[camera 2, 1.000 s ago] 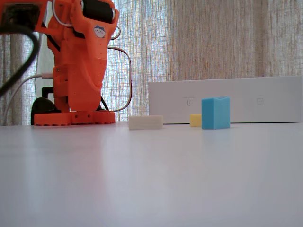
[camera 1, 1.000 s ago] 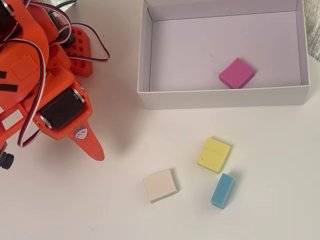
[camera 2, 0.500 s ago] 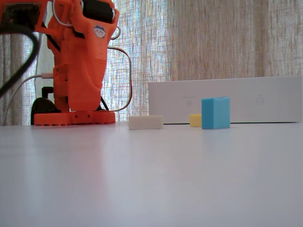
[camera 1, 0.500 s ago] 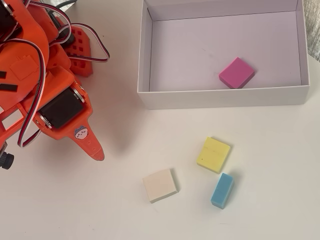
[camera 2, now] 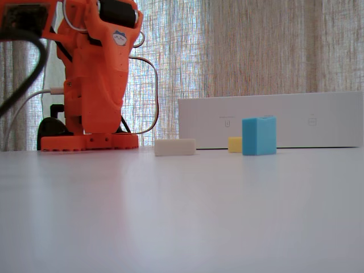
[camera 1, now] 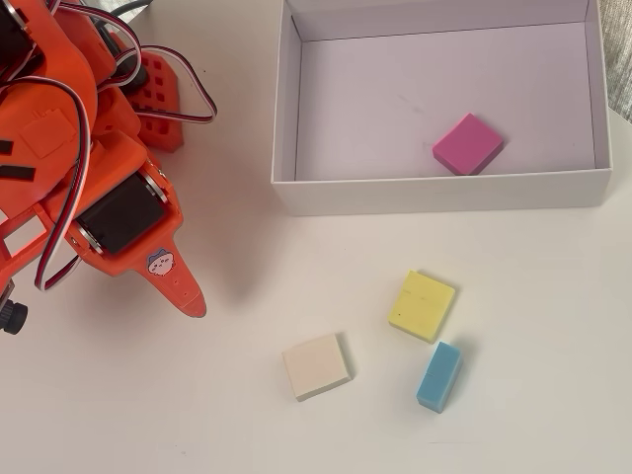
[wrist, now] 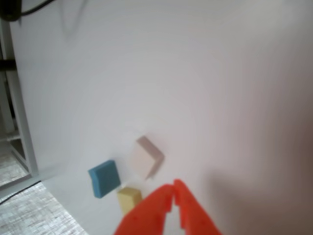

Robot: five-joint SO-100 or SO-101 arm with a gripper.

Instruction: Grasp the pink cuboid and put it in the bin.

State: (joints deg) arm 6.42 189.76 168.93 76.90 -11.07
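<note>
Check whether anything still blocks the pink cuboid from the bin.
Nothing does: the pink cuboid already lies flat inside the bin, near its front wall. The pincer is closed and empty, over the table away from the bin.

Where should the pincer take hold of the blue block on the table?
Come from above and close across the two long, narrow-set sides of the blue block. It stands on edge, clear of the yellow block, so both long faces look open.
</note>
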